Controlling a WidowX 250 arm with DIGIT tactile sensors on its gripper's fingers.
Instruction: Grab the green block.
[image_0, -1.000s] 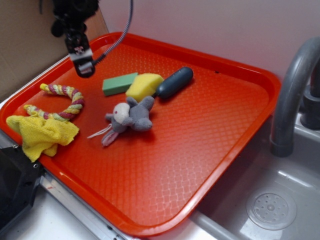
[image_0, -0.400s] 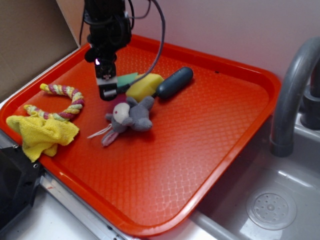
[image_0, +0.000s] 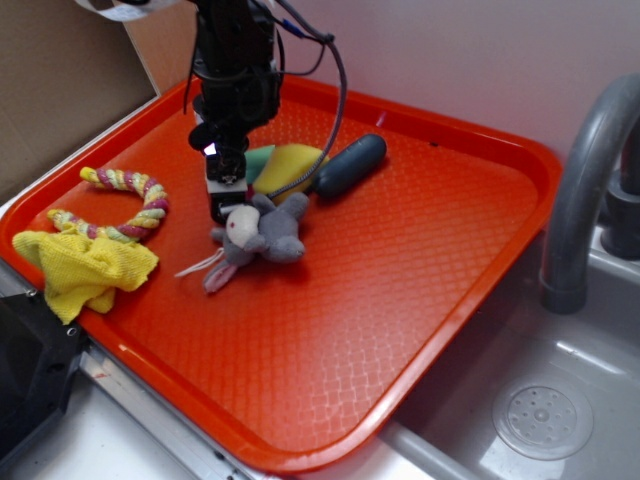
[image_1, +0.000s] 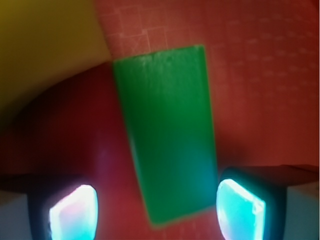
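Red tray (image_0: 430, 300) sitting by a sink, grey faucet (image_0: 585, 180) at the right edge, pale wall behind. Your gripper (image_0: 226, 203) is down low in the upper left of the exterior view, right over the block (image_0: 260, 160), which is mostly hidden behind the arm there, with just a green sliver poking out next to the sponge (image_0: 290, 165).

The wrist view is way more useful. The block (image_1: 167, 135) fills the middle of the frame, running top to bottom with a slight tilt. The jaws are spread and empty, with one fingertip (image_1: 72, 212) at lower left and the other at lower right, straddling the block's near end. Looks like nothing is touching it yet.

Stuff I'd watch for:
- The block sits closer to the right finger than the left, so if you drop straight down that finger might land on top of the edge instead of beside it.
- You're over the end, not the middle, so closing here could make it pivot or squirt out.
- The sponge (image_1: 45, 45) is right up against the far end at upper left, and the mouse (image_0: 262, 232) is just below the gripper in the exterior view. Either could get bumped.
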